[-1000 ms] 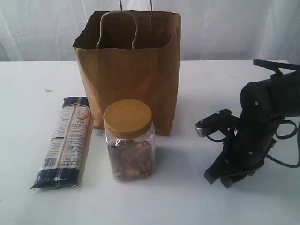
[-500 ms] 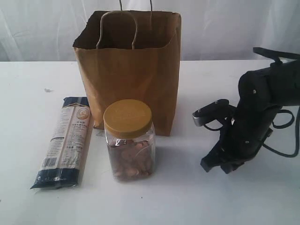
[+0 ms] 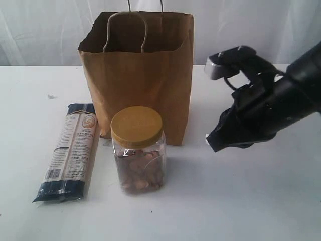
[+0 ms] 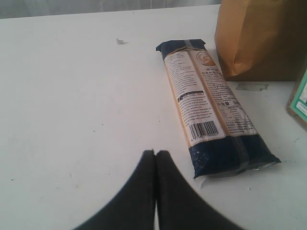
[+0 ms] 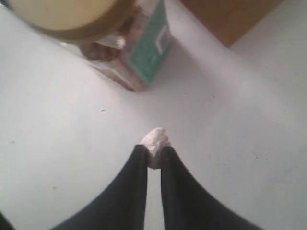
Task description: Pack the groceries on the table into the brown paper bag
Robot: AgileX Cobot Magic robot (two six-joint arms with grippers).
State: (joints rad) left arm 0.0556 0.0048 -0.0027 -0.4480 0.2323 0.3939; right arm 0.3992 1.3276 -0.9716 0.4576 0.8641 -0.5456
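Two groceries sit on the table [image 3: 251, 206]: the yellow-lidded jar [image 3: 138, 150] at lower centre and the pasta packet [image 3: 70, 150] at lower left, both before the brown paper bag [image 3: 135, 75] at top centre. At centre right, the right gripper [image 3: 210, 143] pinches a small white lump [image 5: 154, 140]. The left gripper [image 4: 154, 160] is closed and empty. This looks like a carry to the bag. Next it must clear the rim, then let go.

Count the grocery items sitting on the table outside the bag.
2: the pasta packet lies left of the bag; the jar stands in front of it. The right gripper pinches only a white crumb. The bag's inside is hidden.
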